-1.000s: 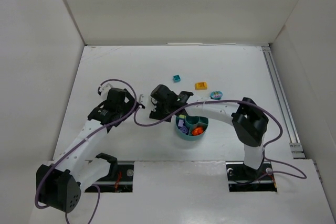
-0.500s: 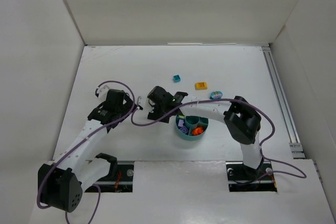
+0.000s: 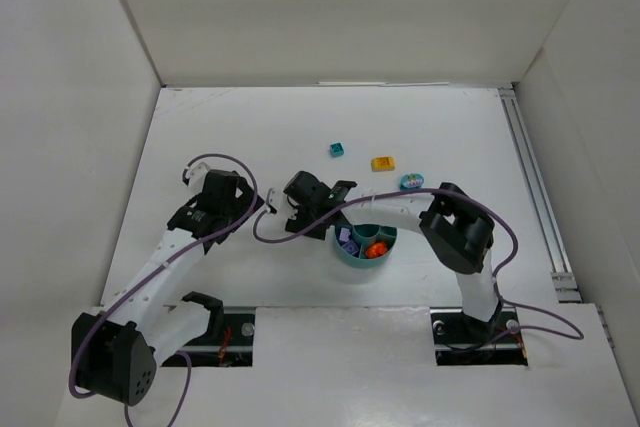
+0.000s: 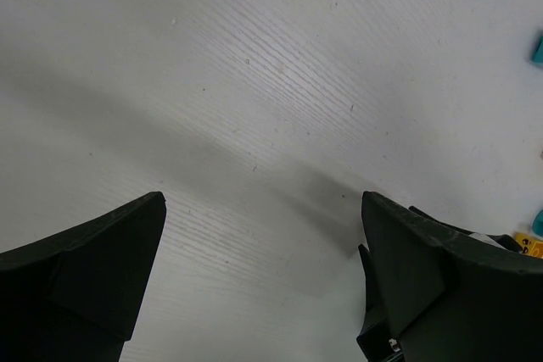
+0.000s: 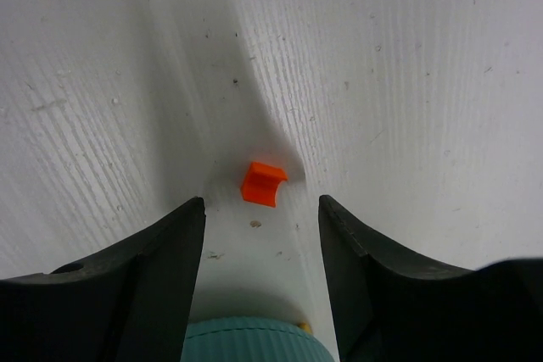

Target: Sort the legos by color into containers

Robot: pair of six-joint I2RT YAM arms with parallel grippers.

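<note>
- The right gripper (image 5: 261,214) is standing with its black jaws spread apart, gripping nothing.
- A tiny orange plastic brick (image 5: 263,184) is lying on the white table (image 5: 407,82) in the gap just ahead of the jaw tips, touching neither one.
- The small round teal plastic dish (image 5: 246,338) is showing its ribbed rim at the bottom of the right wrist view, near that brick.
- In the top view the dish (image 3: 347,255) is sitting just right of the right gripper (image 3: 296,215), carrying purple bits (image 3: 347,239) and orange bits (image 3: 376,250) in separate sections.
- The left gripper (image 4: 263,201) is also gaping wide over bare table, holding nothing.
- It (image 3: 262,203) is sitting just left of the right gripper.
- Farther back, a small teal brick (image 3: 337,150), an orange-yellow brick (image 3: 383,163) and a blue-teal rounded piece (image 3: 411,181) are lying loose, outside the dish.
</note>
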